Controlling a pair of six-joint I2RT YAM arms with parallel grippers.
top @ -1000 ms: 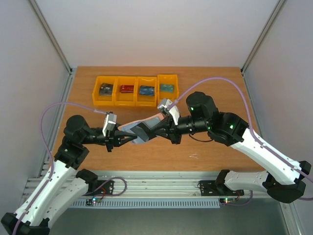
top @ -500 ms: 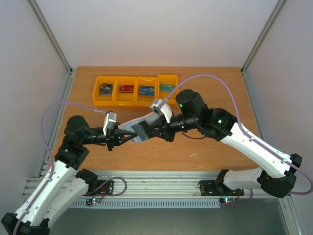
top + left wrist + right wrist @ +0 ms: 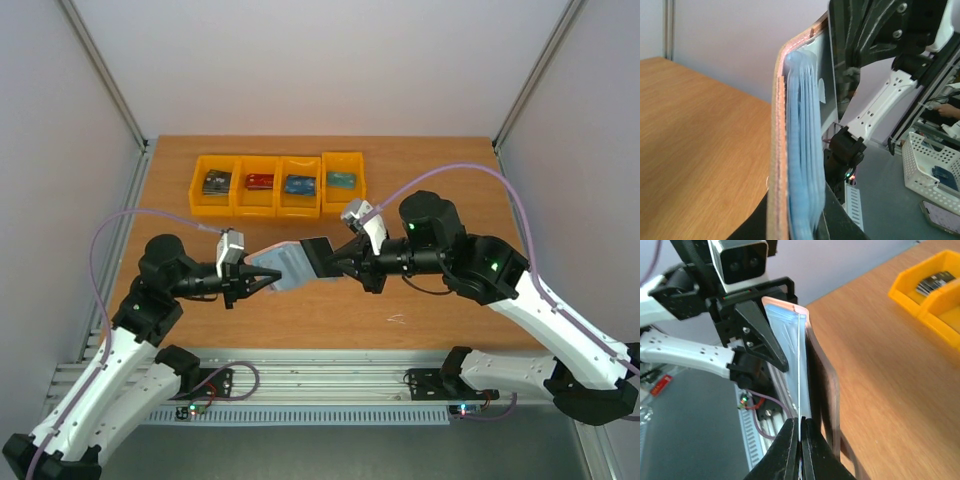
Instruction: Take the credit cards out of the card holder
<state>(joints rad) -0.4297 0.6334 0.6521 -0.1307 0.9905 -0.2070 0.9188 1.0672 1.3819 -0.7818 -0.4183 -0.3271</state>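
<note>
1. Drawn back toward 3 o'clock since half a second ago, the right gripper [image 3: 338,266] now sits close to the table's [image 3: 450,300] middle. The card holder [image 3: 280,266], which was bunched up between the two arms, now lies stretched out flatter between them.
2. The left gripper [image 3: 250,282] clamps the holder's 9 o'clock end, with its fingers pressed against the two faces. Its wrist view shows the holder edge-on, with a pinkish stitched outer edge and light blue pocket layers beside it.
3. The right gripper's fingers are pressed together, pinching a credit card [image 3: 800,367]. In its wrist view the card is a thin white line, lying against the blue-grey pocket face. Whether its far end sits inside a pocket cannot be told.
4. The holder hangs raised over the wood, just toward 8 o'clock from the table's centre. The left gripper is at its 9 o'clock side and the right gripper at its 3 o'clock side.
5. A pale round mark shows on the whitish face behind the pockets in the left wrist view, too blurred to read.
6. Four orange bins [image 3: 278,198] stand in a row toward 12 o'clock, holding dark, red, blue and teal items. Any print on them is too small to read.
</note>
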